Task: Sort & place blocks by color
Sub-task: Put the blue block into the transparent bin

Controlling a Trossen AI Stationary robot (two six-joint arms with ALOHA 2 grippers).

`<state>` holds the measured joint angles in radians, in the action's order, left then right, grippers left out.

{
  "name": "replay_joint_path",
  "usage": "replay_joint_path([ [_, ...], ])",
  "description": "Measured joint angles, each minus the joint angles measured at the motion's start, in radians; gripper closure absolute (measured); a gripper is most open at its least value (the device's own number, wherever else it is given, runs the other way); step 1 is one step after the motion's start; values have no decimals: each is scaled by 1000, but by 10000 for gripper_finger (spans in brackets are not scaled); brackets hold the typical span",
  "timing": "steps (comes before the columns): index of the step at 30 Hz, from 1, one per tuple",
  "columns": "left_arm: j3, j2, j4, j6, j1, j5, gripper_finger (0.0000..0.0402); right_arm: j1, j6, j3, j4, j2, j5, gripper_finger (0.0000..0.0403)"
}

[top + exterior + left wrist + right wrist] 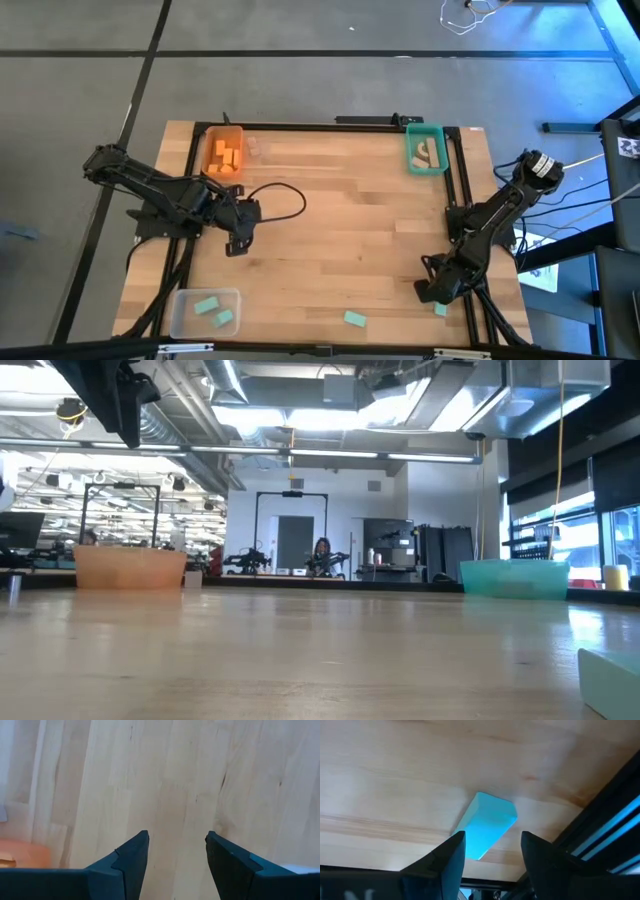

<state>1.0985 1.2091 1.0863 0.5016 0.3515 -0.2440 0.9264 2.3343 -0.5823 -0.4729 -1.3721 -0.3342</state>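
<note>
Mostly sorted, with two teal blocks left near the table's front edge, right gripper apart over one, left gripper apart, empty.

Pale matt wood-grain table; translucent plastic orange bin; smooth matt teal block

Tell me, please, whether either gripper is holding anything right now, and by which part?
Nothing is held. The left gripper is open over bare table; the right gripper is open above a teal block, not gripping it.
</note>
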Motion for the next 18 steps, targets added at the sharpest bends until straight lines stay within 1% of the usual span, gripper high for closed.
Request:
replay_joint_path([
  [8,0,0,0,-15,0,0,214,-2,-19,0,-12,-37,3,210],
  [18,0,0,2,-17,0,1,214,-2,-12,-1,-24,-39,7,210],
])
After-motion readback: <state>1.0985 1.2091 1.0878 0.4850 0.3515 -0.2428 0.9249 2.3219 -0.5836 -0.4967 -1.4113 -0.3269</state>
